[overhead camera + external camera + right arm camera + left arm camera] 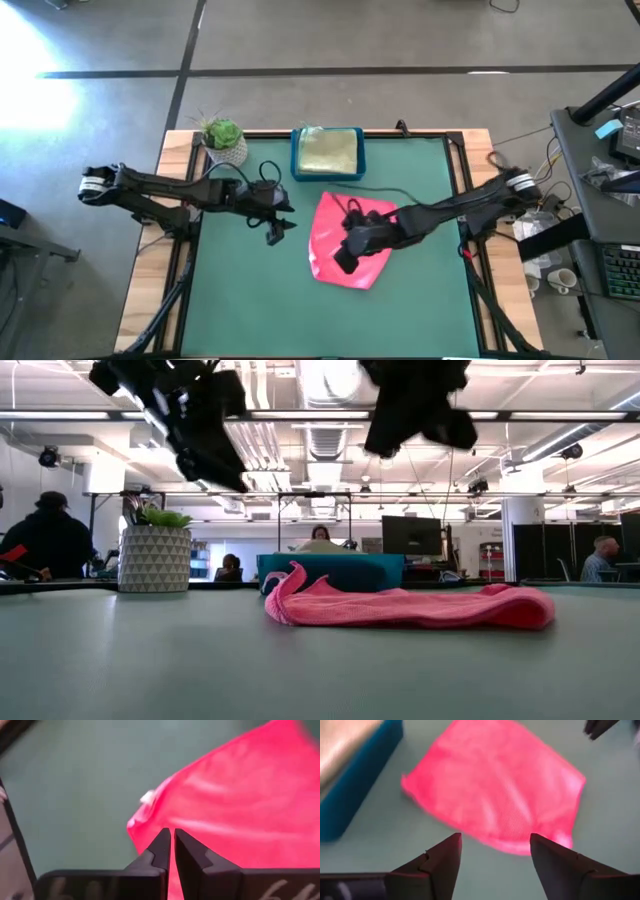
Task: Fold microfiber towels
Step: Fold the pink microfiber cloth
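While one hot pink towel [348, 243] lay spread flat near the middle of the green tabletop [250, 300], a second, pale sage cloth [327, 151] sat folded in the single blue tray [297, 158] at the far edge, beside one potted plant [224, 139]. The left claw [277, 230] hung above the tabletop just left of the pink towel with its fingers spread wide and empty, and the right claw [345, 262] hovered over the towel's near part with its fingers pressed together, gripping nothing. The pink towel looked soft and finely ribbed, a rumpled square with one thick rolled edge.
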Motion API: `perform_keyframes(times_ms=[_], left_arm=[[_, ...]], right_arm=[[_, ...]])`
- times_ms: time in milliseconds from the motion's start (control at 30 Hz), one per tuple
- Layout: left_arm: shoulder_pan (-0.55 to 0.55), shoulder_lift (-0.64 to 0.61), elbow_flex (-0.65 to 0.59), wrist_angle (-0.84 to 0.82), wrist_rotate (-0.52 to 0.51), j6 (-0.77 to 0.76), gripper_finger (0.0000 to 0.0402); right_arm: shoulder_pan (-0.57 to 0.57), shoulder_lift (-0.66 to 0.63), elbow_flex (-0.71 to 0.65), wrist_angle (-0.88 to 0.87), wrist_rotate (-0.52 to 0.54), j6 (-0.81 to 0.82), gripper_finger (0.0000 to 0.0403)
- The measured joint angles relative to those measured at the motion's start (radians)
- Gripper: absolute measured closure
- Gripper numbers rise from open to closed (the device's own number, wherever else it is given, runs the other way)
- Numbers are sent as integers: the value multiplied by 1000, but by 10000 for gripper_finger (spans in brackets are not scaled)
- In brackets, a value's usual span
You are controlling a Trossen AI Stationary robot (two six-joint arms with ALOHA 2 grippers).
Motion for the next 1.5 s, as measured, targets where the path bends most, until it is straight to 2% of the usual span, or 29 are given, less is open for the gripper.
perform_keyframes(times_ms=[133,367,667,967,1500], left_arm=[[0,0,-1,170,47,10,180],[-34,29,-2,284,87,109,181],[-132,196,0,322,156,287,181],[-167,362,51,325,257,289,181],[-164,566,163,327,276,350,181]], right_arm=[[21,-86,-3,-32,101,-1,385],[20,-151,-5,-61,112,-45,385],[18,-185,-6,-172,113,-52,385],[18,-181,-10,-202,105,-58,385],[18,-181,-11,-200,101,-59,385]])
